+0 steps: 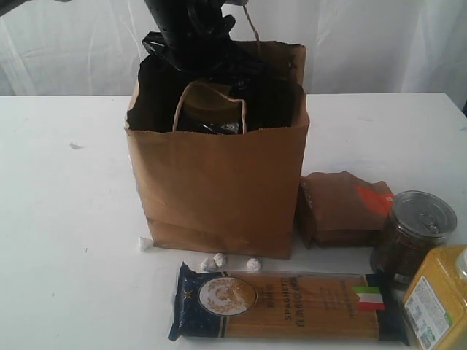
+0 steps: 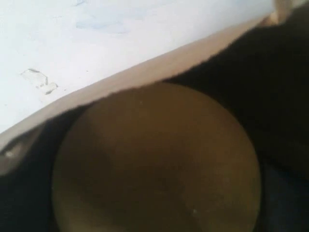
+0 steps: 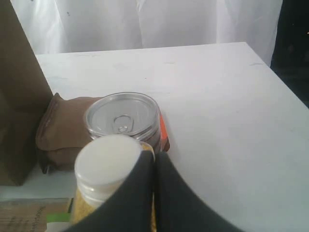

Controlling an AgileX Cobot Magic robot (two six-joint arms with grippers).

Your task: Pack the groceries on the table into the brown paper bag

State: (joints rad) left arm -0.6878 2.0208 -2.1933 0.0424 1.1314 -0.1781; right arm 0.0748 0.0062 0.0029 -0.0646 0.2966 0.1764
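my left arm (image 1: 191, 33) reaches down into the bag (image 1: 219, 189), which stands on the bench (image 1: 66, 240). left end effector hidden inside; open or closed, i cannot tell. tan-lidded jar (image 2: 157, 164) is within the bag rim. right end effector (image 3: 154, 193) is closed on nothing, just beside the bottle (image 3: 108, 164). silver-lidded jar (image 3: 123, 118), pouch (image 3: 63, 135) and spaghetti (image 1: 284, 299) are outside the bag, on the bench.

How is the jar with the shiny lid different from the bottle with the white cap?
The silver-lidded jar has a shiny metal lid with a pull ring; the white-capped bottle has a plain white cap. The jar holds something dark brown, the bottle yellow grains. Both stand upright on the table.
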